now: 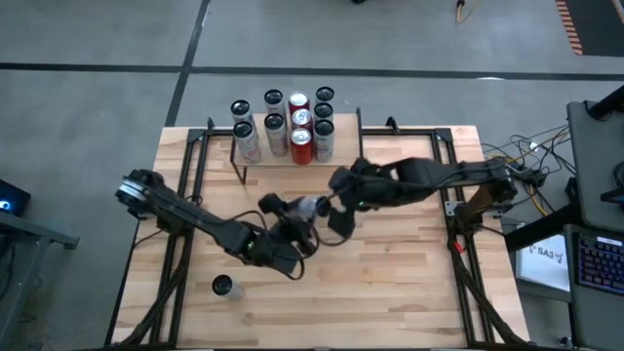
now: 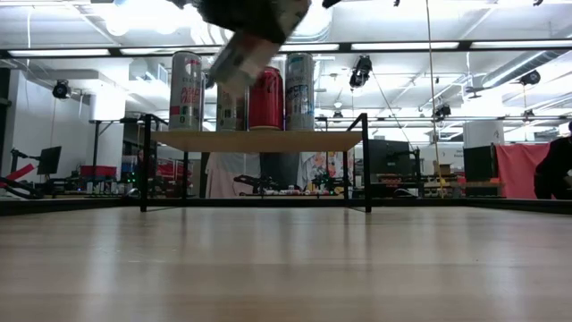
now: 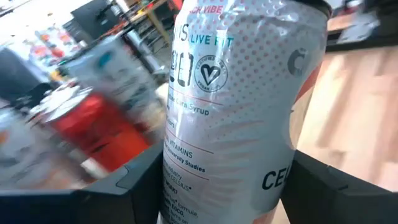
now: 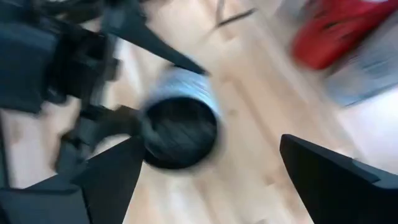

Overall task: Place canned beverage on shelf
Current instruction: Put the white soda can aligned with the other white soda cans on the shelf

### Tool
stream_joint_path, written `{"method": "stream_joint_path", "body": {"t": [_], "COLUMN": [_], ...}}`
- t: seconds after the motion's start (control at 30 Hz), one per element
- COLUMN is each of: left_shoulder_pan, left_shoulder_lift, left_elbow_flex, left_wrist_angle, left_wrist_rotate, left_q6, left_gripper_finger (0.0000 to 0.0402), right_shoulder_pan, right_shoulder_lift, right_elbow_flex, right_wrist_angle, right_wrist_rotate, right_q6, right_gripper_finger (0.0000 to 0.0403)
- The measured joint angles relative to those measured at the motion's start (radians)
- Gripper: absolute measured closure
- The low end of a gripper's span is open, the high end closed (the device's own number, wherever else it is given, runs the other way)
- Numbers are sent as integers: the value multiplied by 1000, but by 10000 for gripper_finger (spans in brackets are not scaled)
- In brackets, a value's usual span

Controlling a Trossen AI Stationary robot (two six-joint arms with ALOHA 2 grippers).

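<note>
Clamping the can [image 3: 236,106], left fingers [image 3: 137,180] flank it; right fingers [image 4: 336,174] spread apart.

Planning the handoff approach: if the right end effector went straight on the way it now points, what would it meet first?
Probably the silver can held in the left end effector. The right wrist view looks at its end between the open right end effector fingers; depth is unclear.
</note>
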Motion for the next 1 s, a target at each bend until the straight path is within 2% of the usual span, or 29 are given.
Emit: {"method": "stream_joint_path", "body": {"t": [0.17,0.33,0.43,0.63,0.77,1.0], "left_shoulder_pan": [7,62,122,234,254,304], "left_shoulder_lift": [-128,-327,-446,-668,-785,-872], "left_elbow_flex": [-70,-232,-348,-591,-717,-847], "left_wrist_angle": [-241,-225,-91,336,568,692], "left_wrist_rotate": [-39,-16,60,254,264,211], "left_q6": [-164,-247,-222,-29,105,166], "left_gripper_finger": [168,168,168,168,168,168], "right_shoulder_pan": [-2,-26,-59,-140,-166,-169], "right_shoulder_lift": [-61,-105,-119,-181,-235,-326], "right_elbow_flex": [-1,-5,-17,-68,-142,-288], "right_wrist_angle": [-7,-21,-26,-34,-13,95], "right_wrist_rotate": [139,190,188,107,103,103], "right_q6": [-75,-164,-213,-260,-252,-233], "right_gripper_finger": [54,71,76,77,77,77]}}
